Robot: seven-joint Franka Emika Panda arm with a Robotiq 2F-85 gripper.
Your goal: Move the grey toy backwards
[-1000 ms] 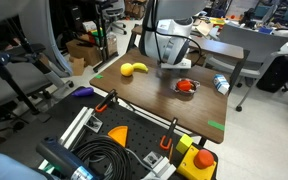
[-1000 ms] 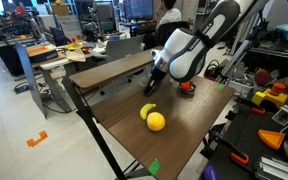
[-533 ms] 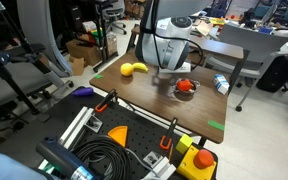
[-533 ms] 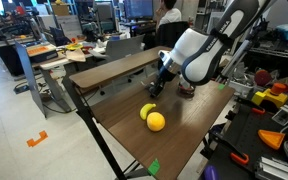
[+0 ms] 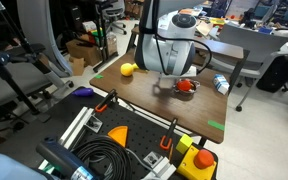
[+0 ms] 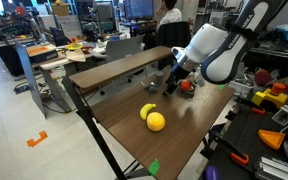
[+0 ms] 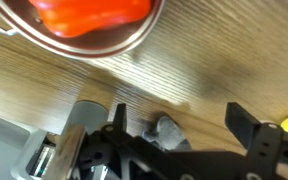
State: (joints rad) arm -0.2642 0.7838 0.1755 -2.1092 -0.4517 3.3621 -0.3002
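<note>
In the wrist view the grey toy (image 7: 168, 130), small, lumpy and dark, lies on the wooden table (image 7: 194, 75). My gripper (image 7: 182, 125) stands open over it. The toy is close to one black finger (image 7: 119, 118) and well apart from the other. Nothing is held between the jaws. In both exterior views the gripper (image 5: 164, 81) (image 6: 171, 80) hangs just above the table beside the red object, and the toy itself can be made out only in the second.
A metal bowl (image 7: 134, 40) holding a red round object (image 5: 186, 86) (image 6: 187, 87) stands right beside the toy. A yellow banana and a yellow ball (image 6: 152, 118) lie nearer one table edge. A can (image 5: 221, 85) lies at the table's side. Cables and tools crowd a cart (image 5: 114, 145).
The jaws have gone from nearly shut to wide open, letting go of the grey toy on the table. The arm has swung back and lifted toward the red object.
</note>
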